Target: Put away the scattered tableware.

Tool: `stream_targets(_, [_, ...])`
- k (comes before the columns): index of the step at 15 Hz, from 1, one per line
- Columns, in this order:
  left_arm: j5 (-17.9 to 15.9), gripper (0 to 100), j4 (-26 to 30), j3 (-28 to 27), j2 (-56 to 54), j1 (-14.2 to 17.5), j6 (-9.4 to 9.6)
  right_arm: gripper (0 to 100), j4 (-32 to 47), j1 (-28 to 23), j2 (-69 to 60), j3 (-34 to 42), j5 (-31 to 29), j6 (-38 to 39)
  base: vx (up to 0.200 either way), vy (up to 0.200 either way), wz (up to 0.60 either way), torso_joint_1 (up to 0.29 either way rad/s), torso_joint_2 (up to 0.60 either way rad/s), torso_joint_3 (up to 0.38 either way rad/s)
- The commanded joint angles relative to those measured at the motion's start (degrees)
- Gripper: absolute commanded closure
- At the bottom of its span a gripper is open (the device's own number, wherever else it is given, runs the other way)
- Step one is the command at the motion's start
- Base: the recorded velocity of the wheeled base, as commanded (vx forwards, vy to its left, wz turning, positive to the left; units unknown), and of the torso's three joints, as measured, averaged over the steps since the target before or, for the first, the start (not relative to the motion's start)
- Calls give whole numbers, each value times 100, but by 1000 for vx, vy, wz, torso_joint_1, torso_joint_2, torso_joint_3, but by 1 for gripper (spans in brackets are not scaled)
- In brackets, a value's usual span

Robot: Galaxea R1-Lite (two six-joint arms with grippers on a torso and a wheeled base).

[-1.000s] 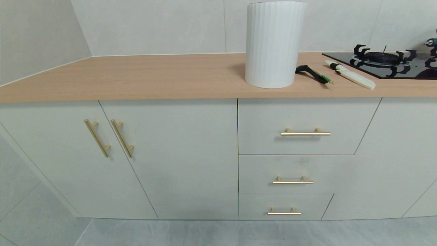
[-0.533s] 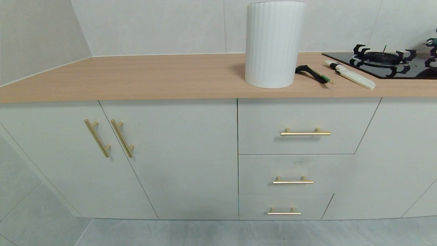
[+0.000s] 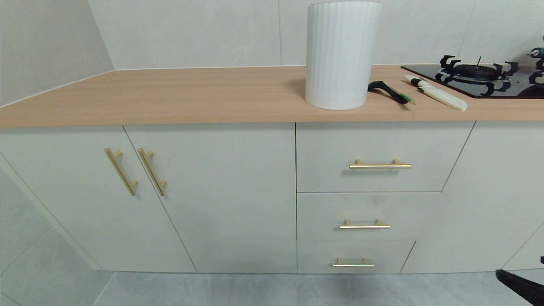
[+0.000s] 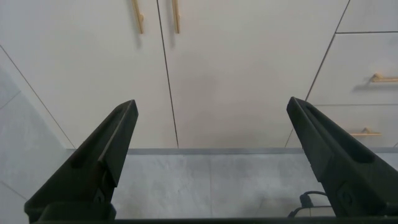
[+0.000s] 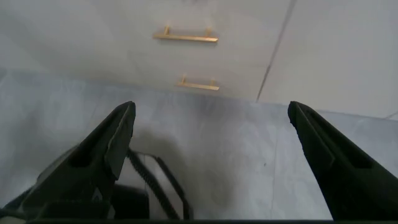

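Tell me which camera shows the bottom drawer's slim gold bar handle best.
Head view: the bottom drawer's slim gold bar handle sits face-on and whole, both posts visible, below the two other drawer handles. The right wrist view shows it whole but slantwise from above; the left wrist view shows it small.

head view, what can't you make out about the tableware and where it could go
- white ribbed container: in the head view its own wall hides the inside.
- black-handled utensil and white utensil: too small to tell their kind.
- drawers: shut fronts hide the contents.
- gas hob: cut off by the right edge.
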Motion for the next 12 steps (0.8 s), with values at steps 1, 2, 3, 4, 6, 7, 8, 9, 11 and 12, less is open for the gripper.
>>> stream_targets(1, [-2,0,4,0,7,7,2,0,-535,570,2357,-697,-112,-21,0,0,0,0,0,0])
stream_targets(2, [-2,0,4,0,7,7,2,0,-825,649,3060,-882,-271,-21,0,0,0,0,0,0])
stream_targets(3, [-2,0,4,0,7,7,2,0,-1071,720,3500,-987,-350,-21,0,0,0,0,0,0])
stream_targets(4, [-2,0,4,0,7,7,2,0,-1396,746,3939,-1093,-367,-3,0,0,0,0,0,0])
stream_targets(6, [-2,0,4,0,7,-1,2,0,-1836,746,4475,-1181,-367,-3,0,0,0,0,0,0])
stream_targets(7, [-2,0,-5,0,7,7,2,0,-2363,737,4994,-1216,-367,-21,0,0,0,0,0,0])
stream_targets(8, [-2,0,-5,0,7,7,2,0,-2662,728,5205,-1216,-359,-21,0,0,0,0,0,0])
stream_targets(9, [-2,0,4,0,7,7,2,0,-3119,737,5627,-1207,-403,-38,0,0,0,0,0,0])
stream_targets(11, [-2,0,4,0,7,-1,2,0,-3629,764,5978,-1163,-613,-21,0,0,0,0,0,0])
stream_targets(12, [-2,0,-5,0,7,7,2,0,-3866,764,6189,-1163,-675,15,0,0,0,0,0,0])
